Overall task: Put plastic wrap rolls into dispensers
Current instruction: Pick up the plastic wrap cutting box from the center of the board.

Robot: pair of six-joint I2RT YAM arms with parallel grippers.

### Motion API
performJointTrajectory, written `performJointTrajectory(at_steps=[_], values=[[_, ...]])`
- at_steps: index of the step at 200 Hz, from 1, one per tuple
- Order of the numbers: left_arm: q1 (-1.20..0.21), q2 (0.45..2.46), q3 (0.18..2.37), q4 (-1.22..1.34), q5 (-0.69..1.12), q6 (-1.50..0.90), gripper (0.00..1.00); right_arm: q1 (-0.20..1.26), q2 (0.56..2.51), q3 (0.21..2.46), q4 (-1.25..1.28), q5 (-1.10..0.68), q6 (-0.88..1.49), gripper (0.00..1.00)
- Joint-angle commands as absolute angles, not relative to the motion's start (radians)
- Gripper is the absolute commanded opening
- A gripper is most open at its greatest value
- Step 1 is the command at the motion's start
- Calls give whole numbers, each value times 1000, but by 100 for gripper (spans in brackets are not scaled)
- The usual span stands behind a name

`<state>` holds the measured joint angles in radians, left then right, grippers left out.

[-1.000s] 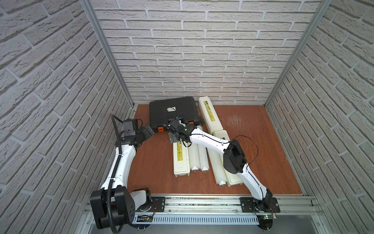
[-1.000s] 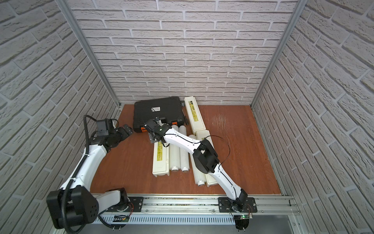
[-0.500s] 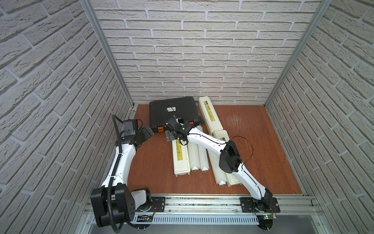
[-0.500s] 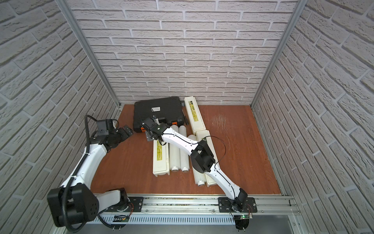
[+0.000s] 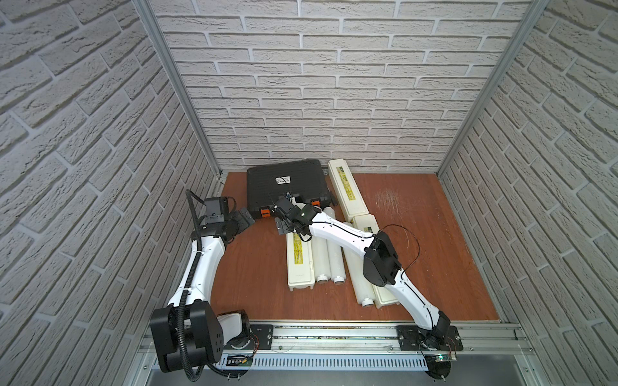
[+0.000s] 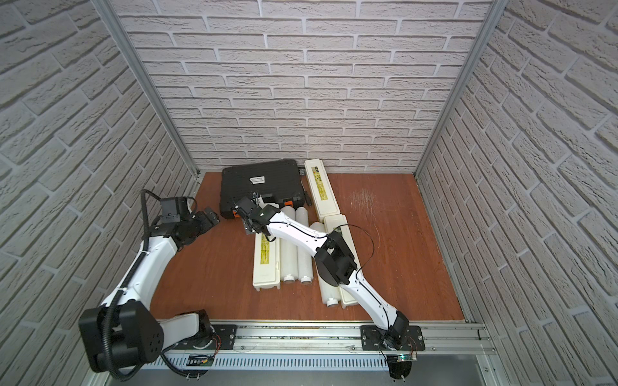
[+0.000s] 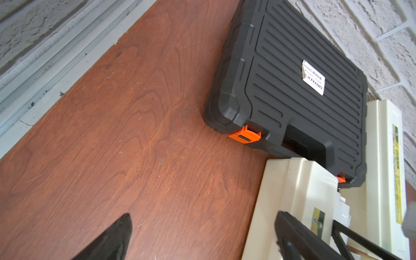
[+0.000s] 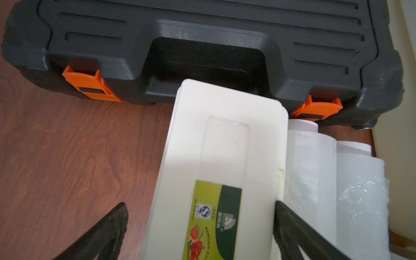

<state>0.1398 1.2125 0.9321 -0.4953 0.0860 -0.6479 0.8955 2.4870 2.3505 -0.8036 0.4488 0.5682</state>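
Right gripper [image 8: 200,203] has slid toward black case [image 5: 287,182], jaws wide astride the left dispenser's [image 5: 300,257] far end, gripping nothing | left gripper [image 7: 202,213] spread wide, empty, near table's [image 5: 418,240] left edge | dispensers [image 5: 346,190] all shut, plastic wrap rolls [image 5: 320,257] lying outside beside them | open wood along right edge

Soft, even overhead light fills both top views, bright on the white brick walls [image 5: 334,83] and casting only faint, short shadows on the reddish bench [image 5: 261,267], and the wide lens bows the wall lines toward the frame edges. In the left wrist view the black case [image 7: 292,90] reads crisp while the left gripper [image 7: 203,216] goes dark and soft up close. In the right wrist view the dispenser [image 8: 225,139] lid glows pale with a mild sheen, the wood grain smears at the side, and the right gripper [image 8: 200,202] is blurred.
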Motion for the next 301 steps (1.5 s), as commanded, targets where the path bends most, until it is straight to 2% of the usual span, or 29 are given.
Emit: performJointTrajectory(at_steps=[1, 59, 110, 213, 241, 301], values=[[147, 1224, 969, -492, 69, -638, 98, 886, 2473, 2361, -834, 489, 582, 100], [147, 1241, 971, -489, 74, -638, 98, 886, 2398, 2326, -807, 479, 596, 100], [147, 1315, 979, -479, 187, -639, 98, 845, 2364, 2324, -827, 401, 661, 100], [147, 1377, 1008, -494, 170, -626, 98, 817, 2483, 2360, -771, 160, 738, 100], [147, 1386, 1011, -500, 170, -617, 98, 821, 2552, 2470, -865, 181, 723, 100], [147, 1391, 1011, -500, 158, -611, 98, 865, 2578, 2493, -891, 283, 651, 100]])
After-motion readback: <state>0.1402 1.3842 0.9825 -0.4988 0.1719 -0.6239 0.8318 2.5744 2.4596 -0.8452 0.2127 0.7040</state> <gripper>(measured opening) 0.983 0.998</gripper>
